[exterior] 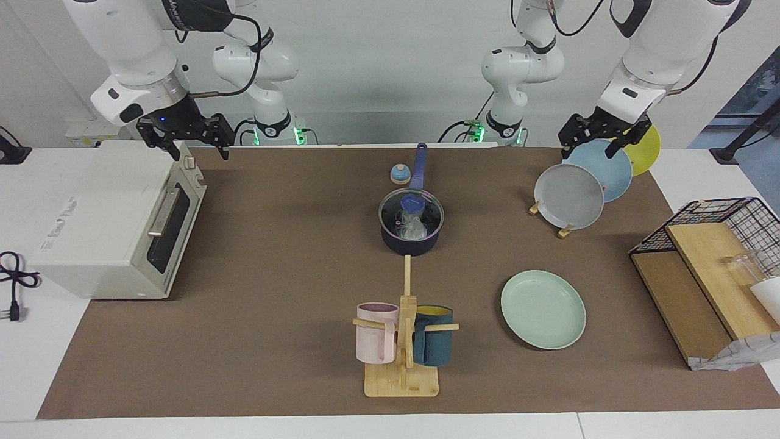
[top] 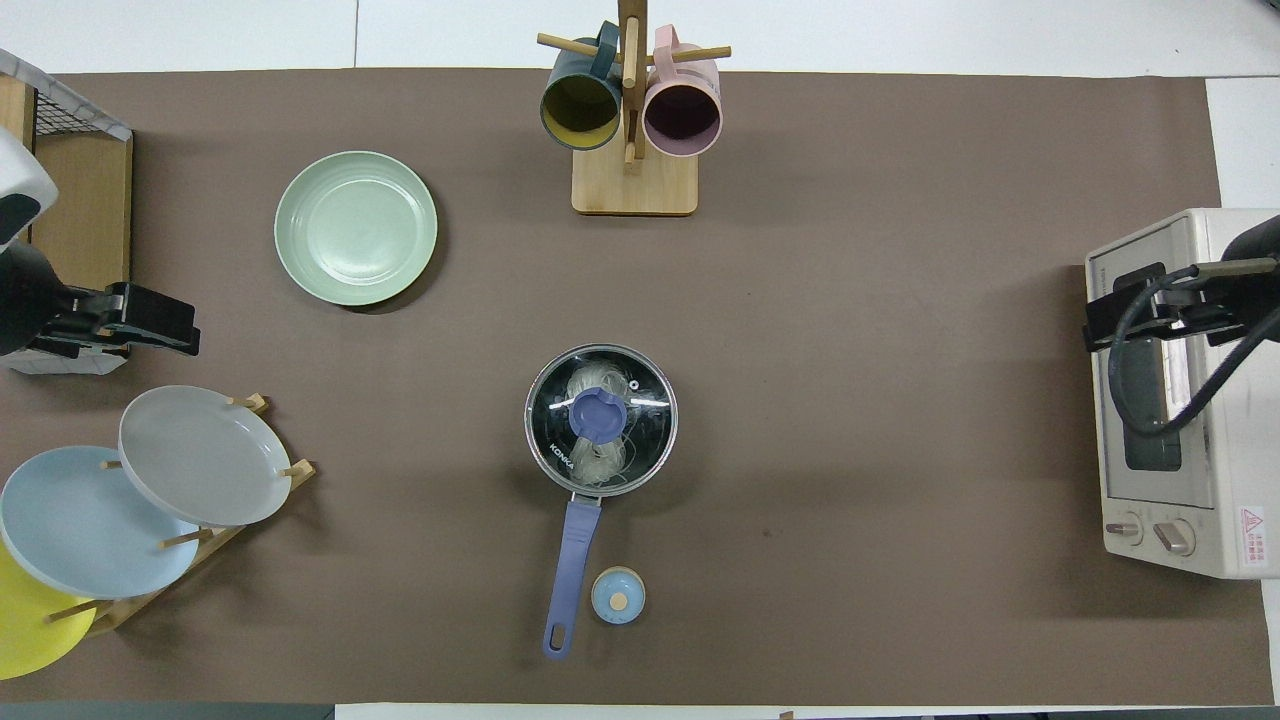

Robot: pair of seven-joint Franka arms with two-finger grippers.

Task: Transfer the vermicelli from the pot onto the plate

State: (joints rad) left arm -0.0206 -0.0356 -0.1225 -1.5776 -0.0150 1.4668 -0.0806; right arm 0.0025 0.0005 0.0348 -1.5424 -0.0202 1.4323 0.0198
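**Vermicelli sits lidded in the pot, both hands high and apart**

While both arms wait raised at opposite ends of the tabletop, the left hand hangs wide and holds nothing over the rack of plates, and the right hand hangs wide and holds nothing over the toaster oven. Between the two hands, well apart from each, stands the pot, its glass lid on and the vermicelli inside. Well clear of the left hand and toward its end of the tabletop, the plate lies farther from the robots than the pot.
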